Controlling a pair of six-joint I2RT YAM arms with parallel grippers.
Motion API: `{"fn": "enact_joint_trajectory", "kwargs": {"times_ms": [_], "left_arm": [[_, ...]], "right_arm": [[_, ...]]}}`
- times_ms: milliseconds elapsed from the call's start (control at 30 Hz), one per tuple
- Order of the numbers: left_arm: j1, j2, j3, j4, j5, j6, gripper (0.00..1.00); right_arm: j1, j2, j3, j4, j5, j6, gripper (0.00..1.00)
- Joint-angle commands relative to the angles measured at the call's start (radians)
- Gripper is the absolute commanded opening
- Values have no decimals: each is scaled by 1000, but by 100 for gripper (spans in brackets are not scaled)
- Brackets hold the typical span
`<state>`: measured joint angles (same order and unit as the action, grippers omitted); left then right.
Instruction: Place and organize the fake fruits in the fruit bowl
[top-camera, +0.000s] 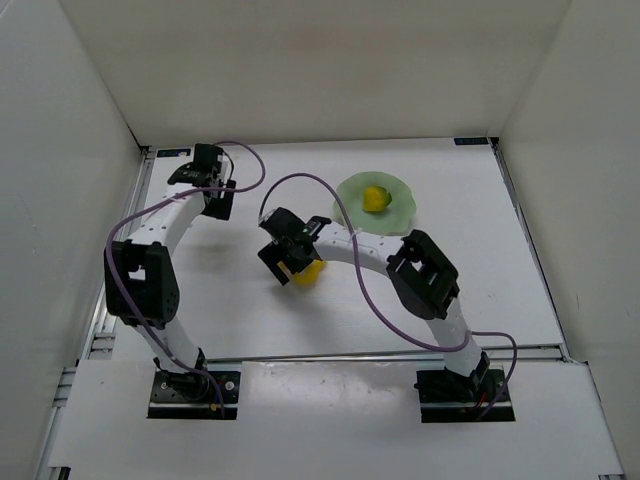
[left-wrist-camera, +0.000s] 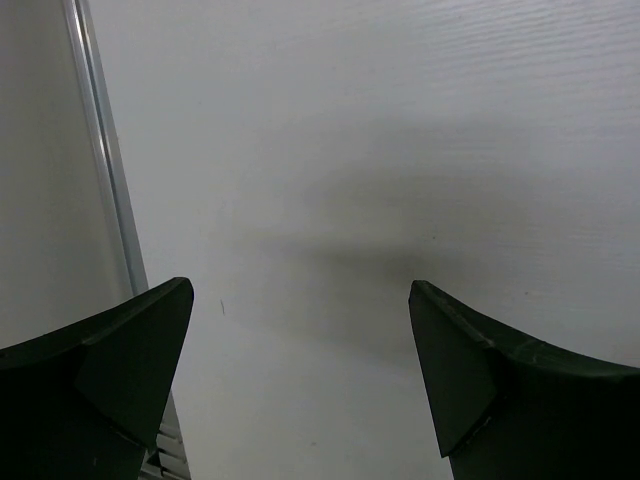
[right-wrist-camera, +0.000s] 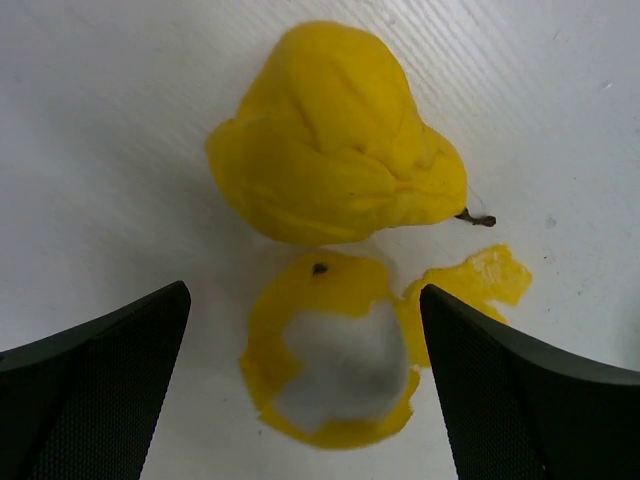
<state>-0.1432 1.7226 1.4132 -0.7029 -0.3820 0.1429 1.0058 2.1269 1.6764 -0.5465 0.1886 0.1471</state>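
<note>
The right tool (right-wrist-camera: 305, 292), jaws spread wide, should drop squarely over the white-patched fruit (right-wrist-camera: 330, 360) on the bench (right-wrist-camera: 100, 120) between them, clear of the pear-like fruit (right-wrist-camera: 335, 140) just beyond at 12 o'clock, before heading to the fruit bowl (top-camera: 400, 207) at 2 o'clock.

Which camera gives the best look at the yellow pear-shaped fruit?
Right wrist view: the pear-shaped fruit fills the upper frame, stem and creases clear. Top view shows only a yellow blob half hidden under the right gripper. Left wrist view shows none of it.
</note>
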Motion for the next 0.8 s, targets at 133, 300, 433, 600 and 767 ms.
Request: {"fn": "enact_joint_trajectory", "kwargs": {"times_ms": [133, 300, 433, 600, 767], "left_arm": [[42, -113, -28, -7, 23, -35, 100], [42, -113, -28, -17, 32, -35, 100], [42, -113, -19, -27, 41, -35, 100], [7, -113, -28, -50, 29, -5, 100], [-81, -113, -60, -72, 29, 52, 100]], "right_arm": [[-10, 22, 40, -73, 12, -30, 75], [-10, -22, 11, -92, -8, -20, 45], [-10, -108, -43, -92, 1, 14, 32], [-145, -332, -137, -44, 2, 165, 32], [-378, -450, -195, 10, 104, 298, 41]]}}
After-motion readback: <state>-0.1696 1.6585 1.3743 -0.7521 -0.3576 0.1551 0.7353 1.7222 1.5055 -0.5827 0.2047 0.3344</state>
